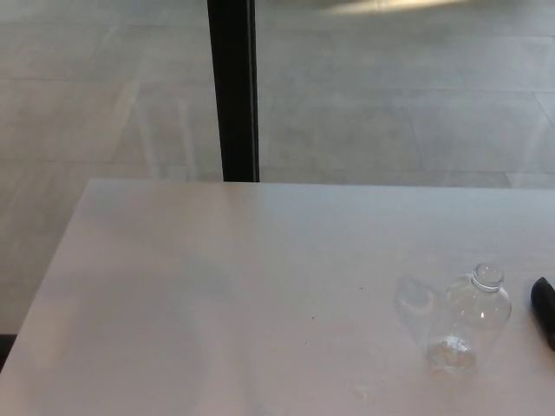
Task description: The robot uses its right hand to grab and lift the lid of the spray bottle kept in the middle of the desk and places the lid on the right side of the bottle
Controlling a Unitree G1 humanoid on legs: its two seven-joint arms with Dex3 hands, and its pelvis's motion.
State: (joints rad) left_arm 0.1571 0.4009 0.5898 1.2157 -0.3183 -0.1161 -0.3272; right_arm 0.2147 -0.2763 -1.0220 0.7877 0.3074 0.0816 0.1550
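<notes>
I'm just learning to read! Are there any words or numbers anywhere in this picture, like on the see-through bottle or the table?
None: there is no text to read here.
The clear plastic bottle has no label or printing that shows.
The white table is plain, with no writing.
The black robot hand at the right edge bears no visible mark.
The black post and the grey floor behind carry no signs.

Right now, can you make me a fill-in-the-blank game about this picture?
1. The clear bottle stands on the white ____.
2. The bottle's lid is ____ the bottle, not beside it.
3. The black right hand peeks in at the picture's ____ edge.
4. The dark post rises ____ the desk.

Missing words: desk; on; right; behind
</notes>
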